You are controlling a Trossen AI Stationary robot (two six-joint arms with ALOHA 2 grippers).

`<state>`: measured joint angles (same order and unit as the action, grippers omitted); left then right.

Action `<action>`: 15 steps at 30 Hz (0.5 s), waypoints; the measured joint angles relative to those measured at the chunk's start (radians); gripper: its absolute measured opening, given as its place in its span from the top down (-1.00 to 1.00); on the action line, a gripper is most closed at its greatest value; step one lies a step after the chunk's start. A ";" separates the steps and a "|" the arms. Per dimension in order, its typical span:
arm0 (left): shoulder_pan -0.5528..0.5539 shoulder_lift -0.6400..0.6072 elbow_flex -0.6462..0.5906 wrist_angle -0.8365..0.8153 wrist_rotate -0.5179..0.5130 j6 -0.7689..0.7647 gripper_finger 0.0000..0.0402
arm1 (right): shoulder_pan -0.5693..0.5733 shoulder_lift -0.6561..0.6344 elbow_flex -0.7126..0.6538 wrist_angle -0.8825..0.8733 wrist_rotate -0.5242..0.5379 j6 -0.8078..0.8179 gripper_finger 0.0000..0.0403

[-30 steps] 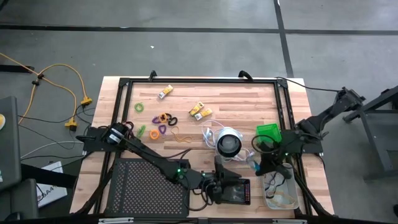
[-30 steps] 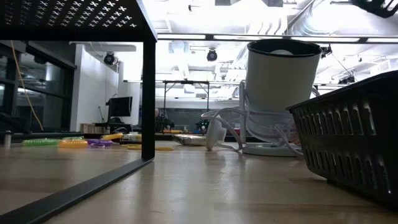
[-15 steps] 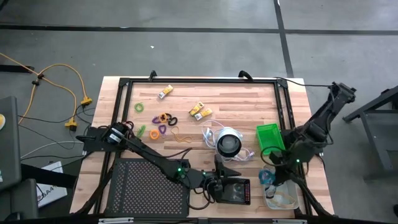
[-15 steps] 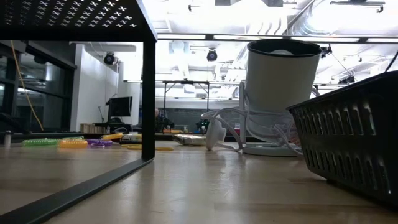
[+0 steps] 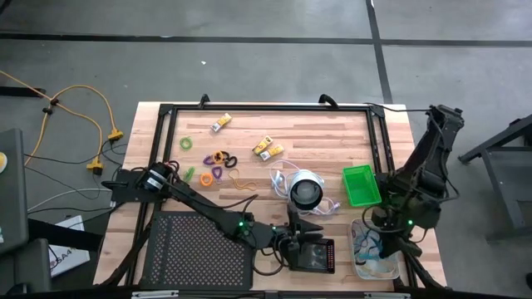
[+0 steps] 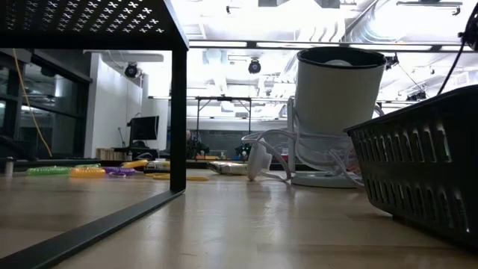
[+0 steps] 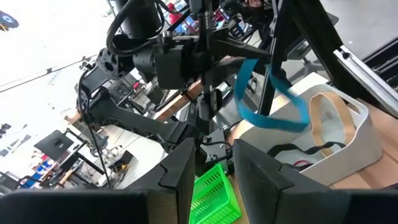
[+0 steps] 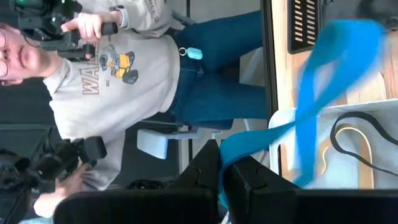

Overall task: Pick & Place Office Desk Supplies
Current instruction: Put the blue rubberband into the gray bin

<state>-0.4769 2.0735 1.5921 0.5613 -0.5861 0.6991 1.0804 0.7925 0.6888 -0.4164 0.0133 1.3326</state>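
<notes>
My right gripper (image 5: pixel 381 232) stands over the clear tray (image 5: pixel 376 264) at the table's near right corner, shut on a teal cord (image 7: pixel 273 93). The tray holds a tan loop (image 7: pixel 333 118) and a dark cord (image 8: pixel 357 140). My left gripper (image 7: pixel 214 171) is open, raised near the small black tray (image 5: pixel 314 256) at the near edge, touching nothing. Yellow-and-white packs (image 5: pixel 268 149), green (image 5: pixel 186 143), purple (image 5: pixel 214 173) and orange loops (image 5: pixel 219 156) lie loose on the wooden table's far left part. My right gripper pinches the teal cord between its two fingers (image 8: pixel 208 171), where it comes out at their tips (image 8: pixel 233 149). The fingers point more sideways than down. The cord hangs below as a slack loop (image 7: pixel 292 115) over the clear tray; whether its low end touches the tray cannot be told.
A green tray (image 5: pixel 360 184) sits just beyond the clear one. The round white-and-black object (image 5: pixel 306 192) with its white cord stands mid-table. A large black mesh tray (image 5: pixel 195 249) fills the near left. A person holding controllers (image 8: pixel 93 56) sits at the table's near side.
My right gripper has carried the teal cord from beside the green tray toward the table's near right corner, ending over the clear tray, while the arm's elbow swung upright. The green tray now shows fully. My left arm has kept still.
</notes>
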 joint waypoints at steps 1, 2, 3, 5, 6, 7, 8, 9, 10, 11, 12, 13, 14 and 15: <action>0.000 0.000 0.000 0.000 0.000 0.000 0.48 | 0.014 0.000 0.000 -0.001 0.017 0.010 0.98; 0.000 0.000 0.000 0.000 0.000 0.000 0.48 | 0.026 0.002 0.000 -0.002 0.033 0.025 0.98; 0.000 0.000 0.000 0.000 0.000 0.000 0.48 | 0.036 0.005 0.000 -0.006 0.045 0.038 0.98; -0.001 0.000 0.000 0.000 0.000 0.000 0.48 | 0.053 0.013 0.000 -0.026 0.060 0.074 0.98; -0.001 0.000 0.000 0.000 0.000 0.000 0.48 | 0.060 0.020 0.000 -0.043 0.061 0.095 0.98; -0.001 0.000 0.000 0.000 0.000 0.000 0.48 | 0.066 0.028 0.000 -0.063 0.061 0.118 0.98; -0.001 0.000 0.000 0.000 0.000 0.000 0.48 | 0.072 0.037 0.000 -0.085 0.061 0.141 0.98; -0.001 0.000 0.000 0.000 0.000 0.000 0.48 | 0.077 0.045 0.000 -0.109 0.061 0.163 0.98; -0.001 0.000 0.000 0.000 0.000 0.000 0.48 | 0.080 0.054 0.000 -0.134 0.061 0.181 0.98; -0.001 0.000 0.000 0.000 0.000 0.000 0.48 | 0.081 0.063 0.000 -0.158 0.061 0.198 0.98; -0.001 0.000 0.000 0.000 0.000 0.000 0.48 | 0.081 0.072 0.000 -0.175 0.060 0.219 0.97; 0.000 0.000 0.000 0.000 0.000 0.000 0.48 | 0.081 0.082 0.000 -0.188 0.062 0.237 0.96; 0.000 0.000 0.000 0.000 0.000 0.000 0.48 | 0.081 0.090 0.000 -0.195 0.062 0.246 0.94; 0.001 0.000 0.000 0.000 0.001 0.000 0.48 | 0.080 0.098 0.000 -0.195 0.064 0.253 0.93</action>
<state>-0.4764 2.0735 1.5921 0.5610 -0.5854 0.6993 1.1608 0.8903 0.6888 -0.6117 0.0773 1.5855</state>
